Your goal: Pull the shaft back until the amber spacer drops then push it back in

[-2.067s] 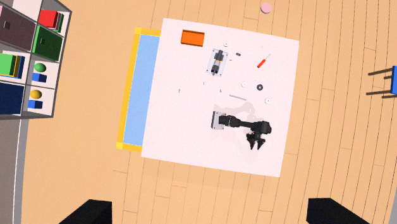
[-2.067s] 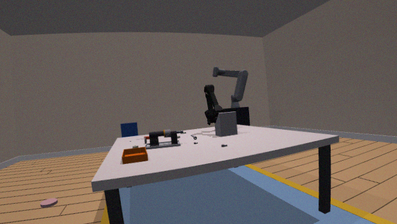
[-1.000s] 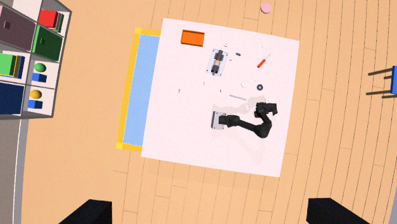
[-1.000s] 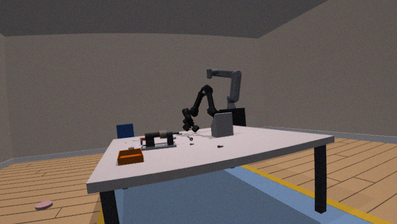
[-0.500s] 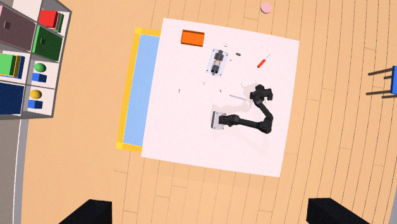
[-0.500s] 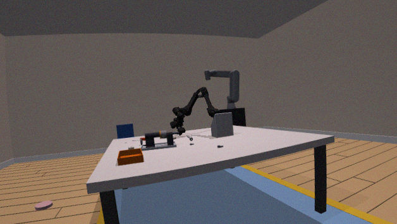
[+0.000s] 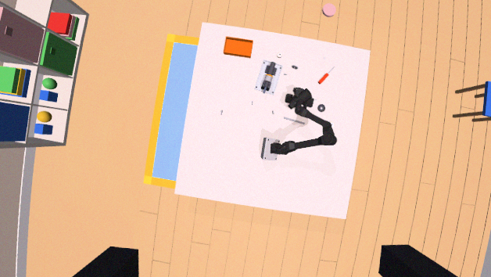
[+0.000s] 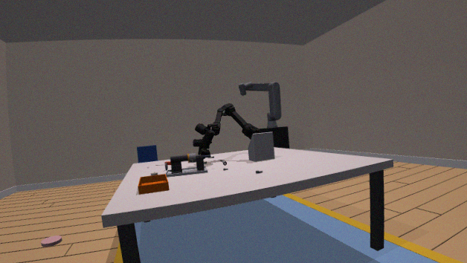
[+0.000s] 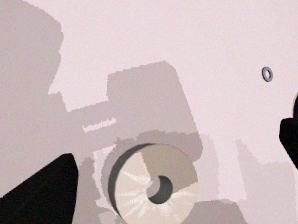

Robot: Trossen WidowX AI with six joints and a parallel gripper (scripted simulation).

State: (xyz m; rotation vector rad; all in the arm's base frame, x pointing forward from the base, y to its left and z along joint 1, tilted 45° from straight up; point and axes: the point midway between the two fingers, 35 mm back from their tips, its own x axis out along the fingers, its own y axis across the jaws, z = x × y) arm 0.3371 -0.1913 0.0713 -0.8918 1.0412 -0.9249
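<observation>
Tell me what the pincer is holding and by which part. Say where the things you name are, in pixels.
Nothing is held: the pincer (image 7: 289,99) (image 8: 205,153) is open, and the pale ring (image 9: 131,200) seen between its fingers in the wrist view lies on the table (image 7: 234,164) (image 8: 316,163) (image 9: 225,30).
</observation>
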